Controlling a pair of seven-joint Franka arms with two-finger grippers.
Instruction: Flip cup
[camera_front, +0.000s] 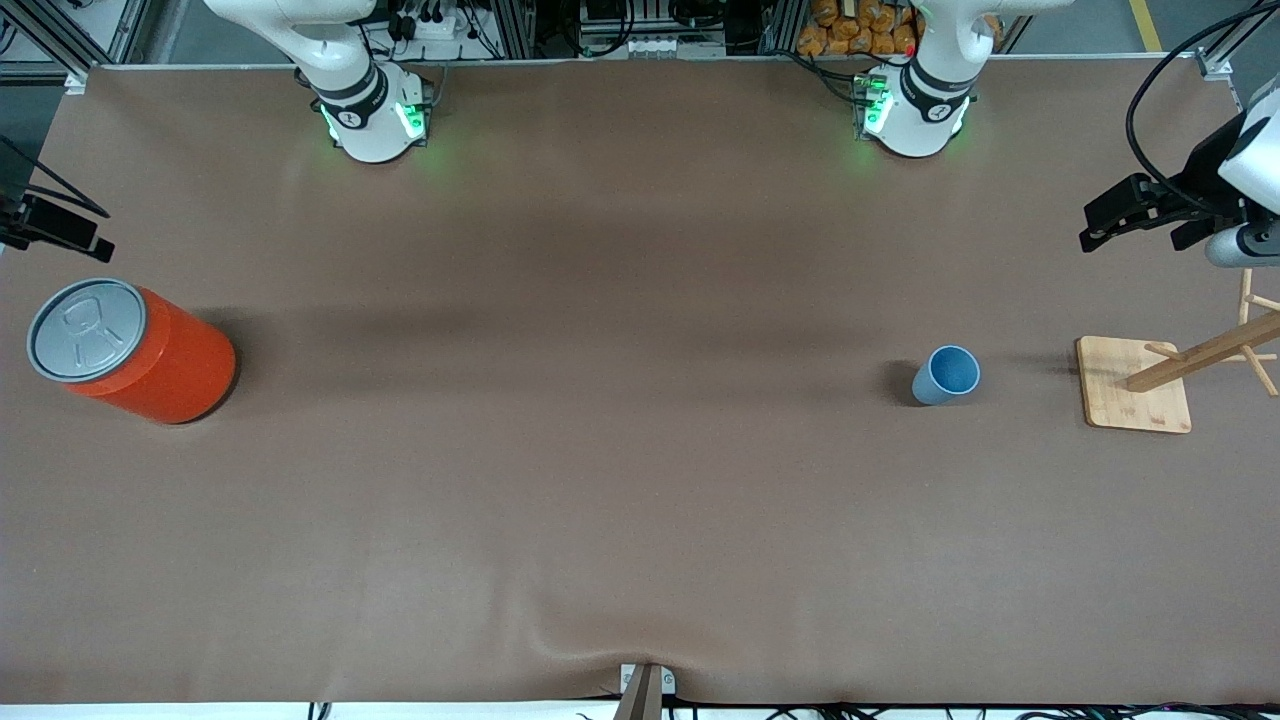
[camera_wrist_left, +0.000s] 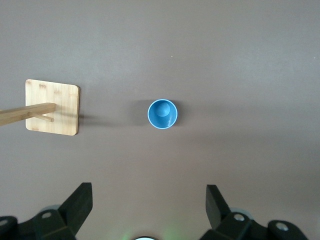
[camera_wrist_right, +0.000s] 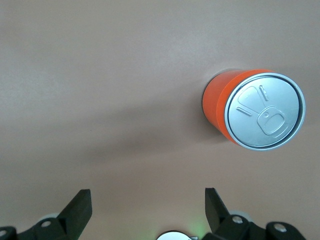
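Front view: the cup (camera_front: 946, 375) stands mouth up on the counter (camera_front: 600, 450), just beside the wooden rack (camera_front: 1135, 385) toward the left arm's end; the orange can (camera_front: 130, 350) is well apart. Left wrist view: left pincer (camera_wrist_left: 149, 207) open, above the cup. Right wrist view: right pincer (camera_wrist_right: 147, 207) open, empty, near the can

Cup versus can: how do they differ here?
The cup is small, light blue and open-topped; the can is much larger, orange, closed by a grey pull-tab lid. The cup stands beside the wooden rack, the can at the right arm's end. Both stand upright, untouched.
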